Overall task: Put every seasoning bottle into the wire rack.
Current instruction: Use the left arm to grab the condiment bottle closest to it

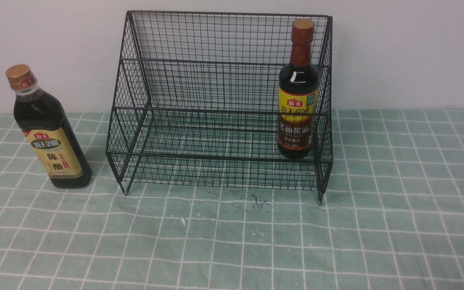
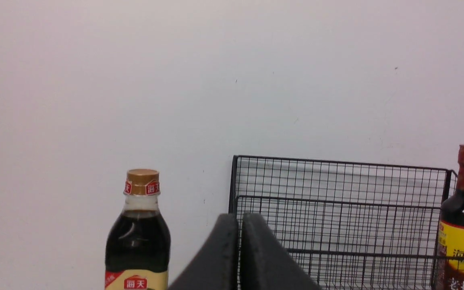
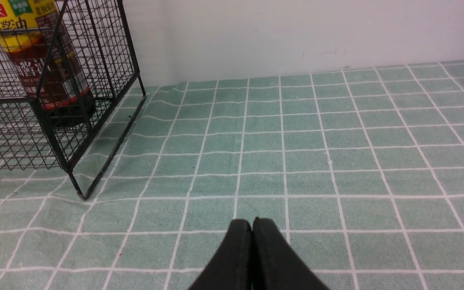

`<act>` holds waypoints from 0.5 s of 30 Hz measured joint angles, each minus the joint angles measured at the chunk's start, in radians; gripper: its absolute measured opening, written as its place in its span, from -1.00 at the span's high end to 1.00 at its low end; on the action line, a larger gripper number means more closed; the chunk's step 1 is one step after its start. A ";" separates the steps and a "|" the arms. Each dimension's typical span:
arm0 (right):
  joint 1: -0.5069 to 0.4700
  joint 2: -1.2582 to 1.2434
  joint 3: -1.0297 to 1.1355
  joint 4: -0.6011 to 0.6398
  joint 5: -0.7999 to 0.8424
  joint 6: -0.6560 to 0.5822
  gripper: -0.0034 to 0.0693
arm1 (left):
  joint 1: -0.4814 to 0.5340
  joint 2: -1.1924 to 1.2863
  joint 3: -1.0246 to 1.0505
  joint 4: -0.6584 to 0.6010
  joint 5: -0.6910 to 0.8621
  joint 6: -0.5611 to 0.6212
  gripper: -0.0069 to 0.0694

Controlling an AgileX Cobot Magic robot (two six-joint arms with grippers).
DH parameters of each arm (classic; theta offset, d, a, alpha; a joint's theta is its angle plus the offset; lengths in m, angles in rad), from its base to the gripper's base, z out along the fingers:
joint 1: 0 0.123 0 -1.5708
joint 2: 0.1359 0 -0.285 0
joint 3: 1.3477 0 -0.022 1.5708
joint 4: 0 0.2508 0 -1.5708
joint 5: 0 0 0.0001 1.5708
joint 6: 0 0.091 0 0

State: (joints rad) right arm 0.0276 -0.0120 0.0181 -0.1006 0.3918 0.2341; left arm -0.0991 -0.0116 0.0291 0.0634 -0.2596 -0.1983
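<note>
The black wire rack (image 1: pixel 220 60) stands at the back middle of the table. The long-necked bottle with red-brown cap and yellow-and-maroon label (image 1: pixel 298 104) stands upright inside it at its right end; it also shows in the left wrist view (image 2: pixel 463 225) and the right wrist view (image 3: pixel 34 60). The broad-shouldered bottle with gold cap and beige label (image 1: pixel 48 137) stands upright on the cloth left of the rack, also in the left wrist view (image 2: pixel 138 237). My left gripper (image 2: pixel 239 219) is shut and empty, away from both bottles. My right gripper (image 3: pixel 252 223) is shut and empty above the cloth right of the rack (image 3: pixel 91 80). Neither gripper shows in the front view.
A green cloth with a white grid (image 1: pixel 232 241) covers the table. A white wall (image 1: pixel 409 52) runs close behind the rack. Small dark specks (image 1: pixel 256 201) lie on the cloth in front of the rack.
</note>
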 joint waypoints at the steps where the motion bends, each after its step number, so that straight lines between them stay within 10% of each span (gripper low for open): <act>1: 0.000 0.000 0.000 0.000 0.000 0.000 0.95 | 0.000 0.000 0.000 0.000 -0.011 0.000 0.83; 15: 0.000 0.000 0.000 0.000 0.000 0.000 0.95 | 0.000 0.108 -0.081 -0.002 -0.264 0.012 0.83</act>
State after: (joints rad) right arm 0.0276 -0.0120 0.0181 -0.1006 0.3918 0.2341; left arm -0.0991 0.0968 -0.0517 0.0617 -0.5238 -0.1864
